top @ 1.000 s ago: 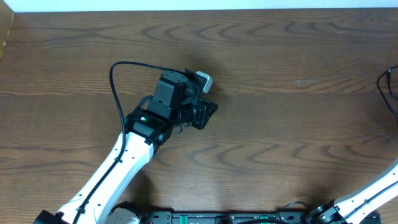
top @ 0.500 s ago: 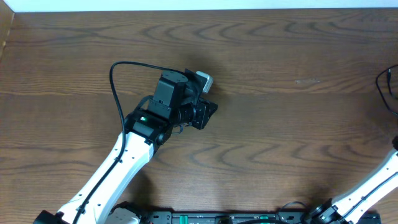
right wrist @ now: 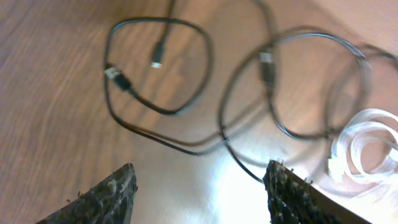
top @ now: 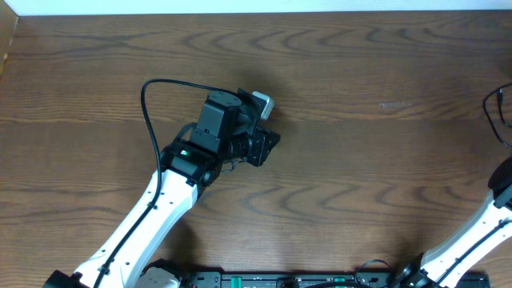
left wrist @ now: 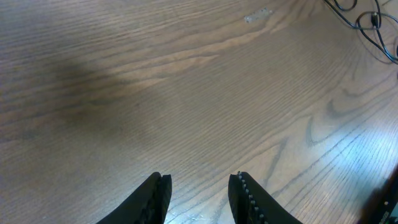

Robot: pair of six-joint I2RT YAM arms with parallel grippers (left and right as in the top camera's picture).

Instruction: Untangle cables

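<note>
1. Left tool (left wrist: 199, 198): one. Its two fingers are narrowly parted with nothing between them, above bare bench (left wrist: 186, 93).
2. Right tool (right wrist: 199, 196): one. Its fingers are spread wide and hold nothing.
3. Black cable (right wrist: 117, 74): two loose loops lying just ahead of the right tool. Too blurred to tell whether they are one cord or two.
4. White cable (right wrist: 367, 146): one coil, ahead of the right tool, off to its right, beside a black loop.

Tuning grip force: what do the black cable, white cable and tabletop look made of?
Black cable: likely matte rubbery plastic jacket; thin, lies in limp loops.
White cable: glossier plastic, it seems; bright sheen on its coil, though blurred.
Tabletop: wood or wood-look laminate; brown grain lines, soft glare.
</note>
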